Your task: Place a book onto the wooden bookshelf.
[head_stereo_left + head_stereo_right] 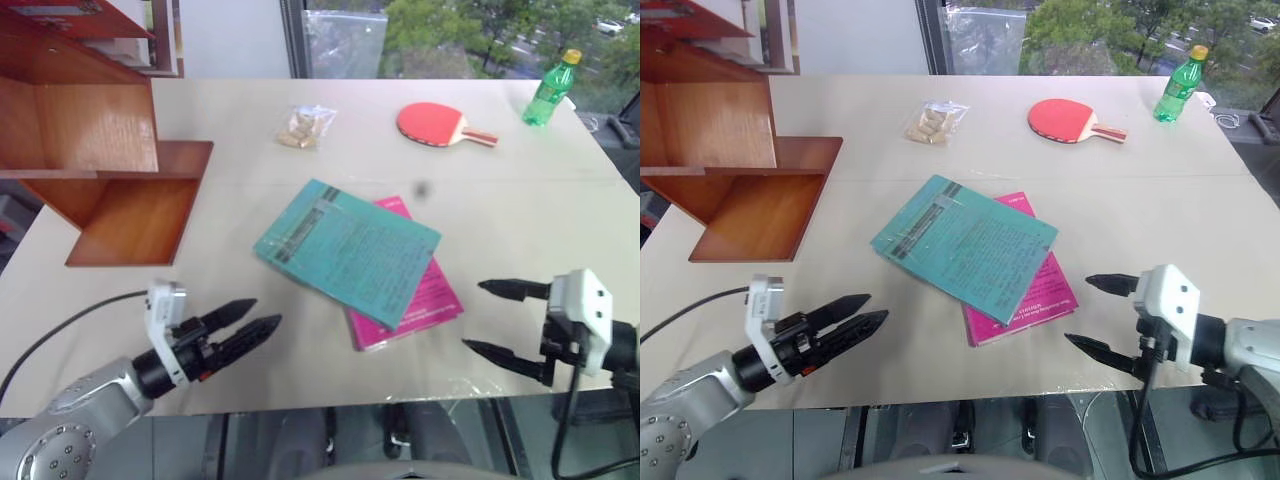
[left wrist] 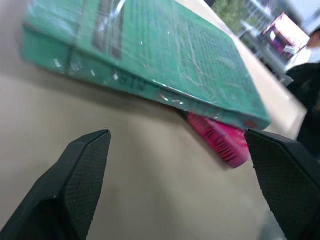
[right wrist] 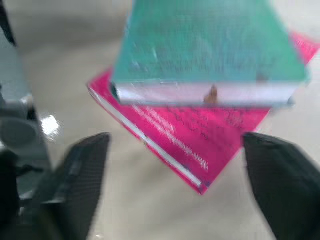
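The book [image 1: 345, 251] lies flat on the counter [image 1: 560, 200], resting on a pink book [image 1: 420, 300] whose near edge and right corner stick out from under it. The bookshelf [image 1: 110, 170] stands at the counter's far left, well apart from both books.

The left gripper [image 1: 262, 316] is released, jaws spread, near the book's left corner and not touching it. The right gripper [image 1: 482, 317] is also released, jaws wide, just beside the pink book and holding nothing.

Judgement: the step in hand is grasping the book. The overhang above the pink book gives a jaw room to get under the edge. Pinch the green cover only, leaving the pink book behind. The glossy cover may slip, so grip deep.

The bookshelf's top and left side are cut off. The cover print is unreadable.
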You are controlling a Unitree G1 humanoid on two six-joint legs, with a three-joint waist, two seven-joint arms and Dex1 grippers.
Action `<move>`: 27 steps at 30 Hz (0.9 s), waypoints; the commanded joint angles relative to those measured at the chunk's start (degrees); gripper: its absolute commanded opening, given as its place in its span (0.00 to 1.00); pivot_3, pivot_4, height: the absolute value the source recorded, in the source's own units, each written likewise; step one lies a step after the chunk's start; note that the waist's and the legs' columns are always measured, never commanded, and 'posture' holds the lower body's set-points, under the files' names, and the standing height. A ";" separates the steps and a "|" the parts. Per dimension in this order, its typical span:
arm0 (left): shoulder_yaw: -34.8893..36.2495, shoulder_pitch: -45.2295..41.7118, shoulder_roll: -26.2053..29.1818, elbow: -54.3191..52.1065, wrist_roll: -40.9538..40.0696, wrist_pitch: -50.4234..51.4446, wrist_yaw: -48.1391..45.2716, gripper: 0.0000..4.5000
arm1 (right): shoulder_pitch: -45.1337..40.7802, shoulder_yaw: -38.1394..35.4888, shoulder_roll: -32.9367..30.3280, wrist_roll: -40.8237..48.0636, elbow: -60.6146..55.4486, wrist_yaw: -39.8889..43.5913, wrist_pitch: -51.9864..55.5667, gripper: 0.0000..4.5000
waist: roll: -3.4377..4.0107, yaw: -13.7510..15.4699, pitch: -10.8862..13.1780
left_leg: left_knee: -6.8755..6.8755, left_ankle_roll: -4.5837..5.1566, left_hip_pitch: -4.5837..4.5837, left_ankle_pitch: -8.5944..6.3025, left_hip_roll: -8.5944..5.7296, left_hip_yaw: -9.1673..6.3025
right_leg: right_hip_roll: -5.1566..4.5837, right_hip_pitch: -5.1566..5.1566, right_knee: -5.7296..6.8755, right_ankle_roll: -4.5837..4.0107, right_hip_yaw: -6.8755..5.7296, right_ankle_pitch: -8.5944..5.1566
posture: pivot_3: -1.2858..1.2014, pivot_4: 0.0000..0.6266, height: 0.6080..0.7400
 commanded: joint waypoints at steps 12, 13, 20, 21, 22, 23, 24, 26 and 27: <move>-15.44 -15.61 -18.11 14.52 -36.17 -0.29 41.60 1.00 | -6.33 2.80 -2.16 4.29 -9.37 -8.46 1.99 0.93 | -0.11 0.54 0.01 | 0.02 0.00 0.55 0.00 -0.10 -0.05 | -0.08 0.67 -0.08 -0.20 -0.04 0.10 | 0.52 0.24 1.00; -15.83 -16.95 -19.94 15.86 -36.14 -1.38 43.09 1.00 | -6.30 2.71 -2.38 4.30 -9.57 -8.70 2.15 0.93 | -0.10 0.61 0.00 | 0.02 0.00 0.61 0.00 -0.11 -0.06 | -0.06 0.76 -0.09 -0.19 -0.04 0.10 | 0.52 0.24 1.00; -15.88 -21.89 -27.51 20.85 -34.57 -4.60 45.65 0.72 | -4.99 0.95 -3.01 4.76 -10.82 -10.43 3.07 0.95 | -0.11 1.30 -0.05 | 0.01 0.01 0.69 0.00 -0.15 -0.06 | 0.14 0.86 -0.09 -0.20 -0.07 0.09 | 0.52 0.24 1.00; -15.72 -21.78 -27.63 20.87 -34.65 -4.43 45.55 0.61 | -4.82 0.55 -3.04 4.89 -10.93 -10.63 3.16 0.95 | -0.10 1.32 -0.05 | 0.01 0.02 0.69 0.00 -0.14 -0.06 | 0.13 0.87 -0.10 -0.20 -0.07 0.09 | 0.52 0.24 1.00; -15.60 -21.72 -27.69 20.88 -34.62 -4.31 45.50 0.53 | -4.71 0.28 -3.08 4.98 -11.00 -10.78 3.24 0.95 | -0.10 1.34 -0.06 | 0.01 0.02 0.69 0.00 -0.15 -0.06 | 0.13 0.87 -0.10 -0.19 -0.07 0.09 | 0.52 0.24 1.00; -15.41 -21.63 -27.77 20.79 -35.26 -4.16 45.52 0.40 | -4.64 0.04 -3.07 5.05 -10.95 -10.89 3.26 0.95 | -0.09 1.35 -0.06 | 0.01 0.03 0.69 -0.01 -0.15 -0.07 | 0.13 0.86 -0.11 -0.17 -0.08 0.08 | 0.52 0.24 1.00; -15.17 -21.56 -27.73 20.54 -36.20 -3.99 45.57 0.29 | -4.72 0.10 -3.07 4.89 -10.78 -11.01 3.19 0.95 | -0.09 1.35 -0.06 | 0.01 0.03 0.69 -0.01 -0.14 -0.07 | 0.13 0.87 -0.11 -0.14 -0.08 0.05 | 0.52 0.24 1.00; -14.60 -21.42 -27.22 20.25 -38.08 -3.40 45.15 0.09 | -5.04 0.54 -3.03 4.55 -10.38 -11.17 2.98 0.95 | -0.10 1.34 -0.06 | 0.01 0.13 0.69 -0.07 -0.14 -0.07 | 0.12 0.87 -0.11 -0.07 -0.08 0.01 | 0.52 0.24 1.00; -14.25 -21.30 -26.70 20.09 -39.09 -3.03 44.90 0.01 | -5.35 1.02 -2.94 4.30 -10.11 -11.27 2.77 0.95 | -0.10 1.35 -0.06 | 0.01 0.14 0.69 -0.07 -0.13 -0.08 | 0.06 0.87 -0.11 -0.06 -0.08 0.01 | 0.52 0.24 1.00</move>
